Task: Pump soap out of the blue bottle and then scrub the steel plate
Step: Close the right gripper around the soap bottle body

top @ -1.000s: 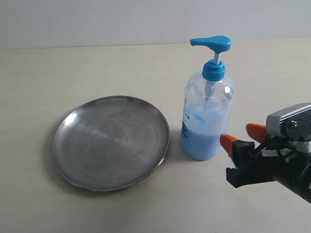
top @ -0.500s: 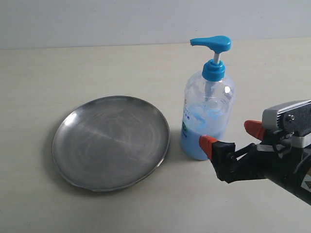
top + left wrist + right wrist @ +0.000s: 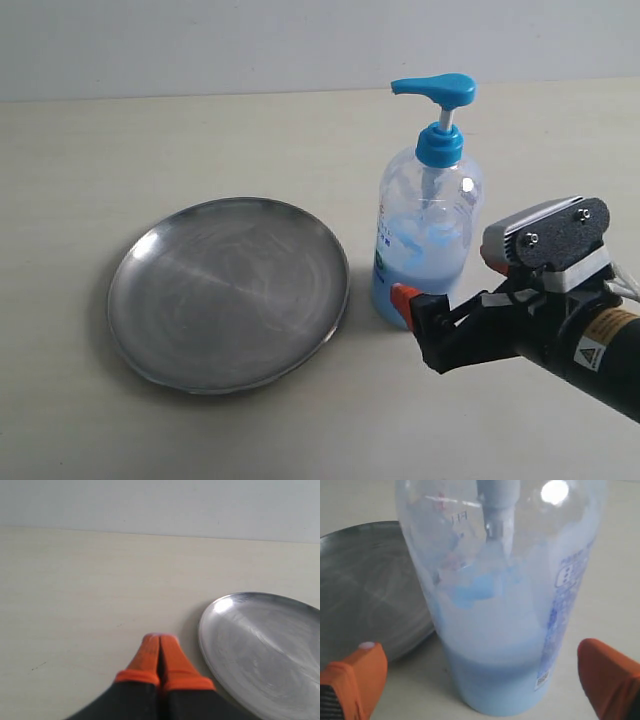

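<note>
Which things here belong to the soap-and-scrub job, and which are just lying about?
Belongs to the job:
blue bottle
soap inside it
steel plate
right gripper, open, fingers either side of the bottle
left gripper, shut, held up short of the plate

Just there:
table
wall behind it

Table: free surface lay behind and to the left of the steel plate.
Gap between plate rim and blue bottle: narrow.
Bottle base: flanked by the right gripper, fingers spread, clear on both sides.
Above the pump head: unobstructed.
Left gripper: fingers pressed together, held well above the table, short of the plate.
</note>
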Robot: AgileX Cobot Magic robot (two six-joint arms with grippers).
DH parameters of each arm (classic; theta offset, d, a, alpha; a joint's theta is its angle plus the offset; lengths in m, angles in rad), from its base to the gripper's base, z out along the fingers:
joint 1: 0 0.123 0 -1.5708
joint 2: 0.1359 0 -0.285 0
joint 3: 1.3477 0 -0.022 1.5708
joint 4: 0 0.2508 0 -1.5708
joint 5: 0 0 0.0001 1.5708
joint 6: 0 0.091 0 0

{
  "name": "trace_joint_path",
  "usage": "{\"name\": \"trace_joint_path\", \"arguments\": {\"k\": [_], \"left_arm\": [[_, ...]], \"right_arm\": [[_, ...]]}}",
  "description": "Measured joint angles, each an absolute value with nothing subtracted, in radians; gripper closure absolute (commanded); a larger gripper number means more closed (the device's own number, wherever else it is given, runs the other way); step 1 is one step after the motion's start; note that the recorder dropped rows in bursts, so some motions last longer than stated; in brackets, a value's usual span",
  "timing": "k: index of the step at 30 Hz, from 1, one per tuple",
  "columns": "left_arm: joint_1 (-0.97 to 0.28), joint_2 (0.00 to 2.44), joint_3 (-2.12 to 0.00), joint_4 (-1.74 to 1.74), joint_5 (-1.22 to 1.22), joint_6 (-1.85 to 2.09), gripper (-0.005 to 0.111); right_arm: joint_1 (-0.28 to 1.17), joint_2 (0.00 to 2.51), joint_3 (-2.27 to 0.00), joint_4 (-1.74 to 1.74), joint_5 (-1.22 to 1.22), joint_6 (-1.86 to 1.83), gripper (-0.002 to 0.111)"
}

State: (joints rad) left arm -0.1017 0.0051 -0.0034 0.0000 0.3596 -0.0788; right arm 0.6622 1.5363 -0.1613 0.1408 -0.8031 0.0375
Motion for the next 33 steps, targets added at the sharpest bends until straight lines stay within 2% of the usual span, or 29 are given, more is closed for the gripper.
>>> {"name": "trace_joint_path", "arguments": {"k": [11,22,33], "left_arm": [[-0.102,0.005,-0.003,0.000,0.360,-0.079,0.107],[-0.102,0.005,-0.003,0.000,0.360,-0.079,0.107],[-0.102,0.005,-0.003,0.000,0.360,-0.079,0.107]], "right_arm": [[0.666,1.641,-0.281,0.213,-0.823,0.011,0.003],[0.867,1.743,-0.410,0.678,-0.889,-0.227,0.003],[0.894,1.843,-0.447,0.772,-1.015,-0.248,0.003]]}}
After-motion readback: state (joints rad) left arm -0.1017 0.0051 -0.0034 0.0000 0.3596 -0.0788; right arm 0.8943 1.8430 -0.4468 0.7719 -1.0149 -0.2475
